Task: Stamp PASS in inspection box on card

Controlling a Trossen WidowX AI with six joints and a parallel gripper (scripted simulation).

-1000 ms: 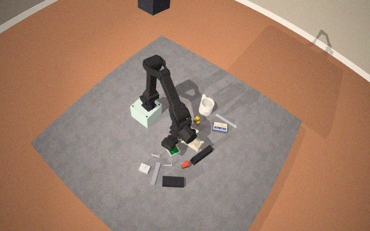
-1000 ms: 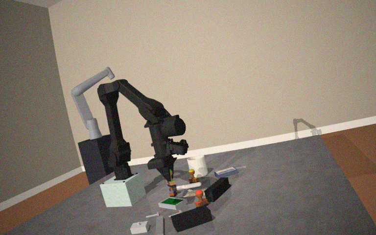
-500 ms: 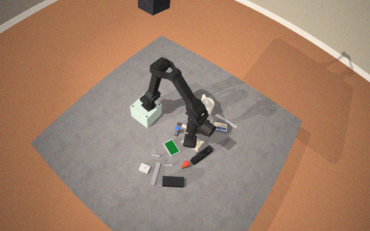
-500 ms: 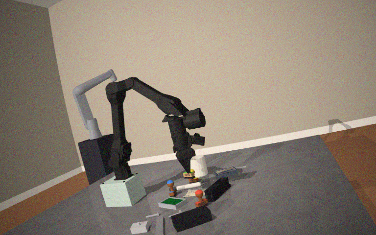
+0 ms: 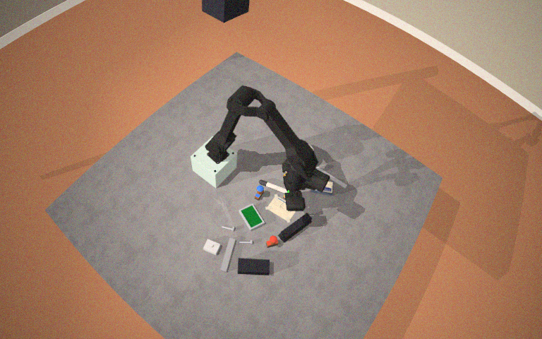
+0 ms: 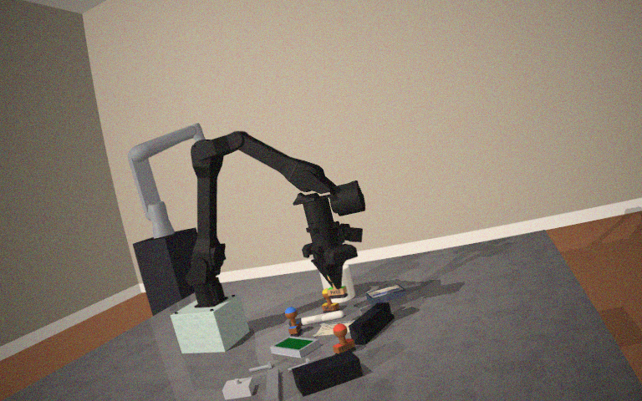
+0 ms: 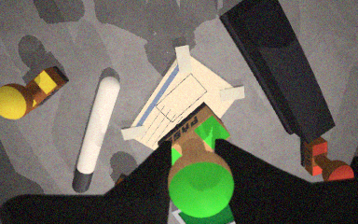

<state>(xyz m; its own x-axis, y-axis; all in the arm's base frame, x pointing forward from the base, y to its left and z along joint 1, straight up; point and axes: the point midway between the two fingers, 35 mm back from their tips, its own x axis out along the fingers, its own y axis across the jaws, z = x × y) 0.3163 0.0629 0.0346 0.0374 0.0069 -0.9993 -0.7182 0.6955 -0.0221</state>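
Observation:
My gripper (image 6: 336, 283) (image 7: 193, 147) is shut on the PASS stamp (image 6: 337, 291) (image 7: 200, 189), which has a green knob and a wooden block marked PASS. It holds the stamp above the bench, near the lower edge of the card in the wrist view. The cream card (image 5: 278, 212) (image 7: 212, 75) is taped down, with a blue stripe. Its outlined box (image 7: 199, 82) shows just ahead of the stamp block, and its visible inside looks blank. The stamp block covers the card's lower part in the wrist view. The green ink pad (image 5: 251, 216) (image 6: 294, 343) (image 7: 207, 217) lies in a white tray. The stamp's underside is hidden.
A blue stamp (image 5: 259, 192) (image 6: 293, 322), yellow stamp (image 6: 329, 301) (image 7: 46, 84) and white marker (image 6: 323, 317) (image 7: 99, 123) lie near the card. A black block (image 5: 294, 227) (image 6: 371, 322) (image 7: 284, 65) and red stamp (image 5: 272, 241) (image 6: 341, 338) (image 7: 322, 156) flank its other side. A white mug (image 6: 349, 283) stands behind.

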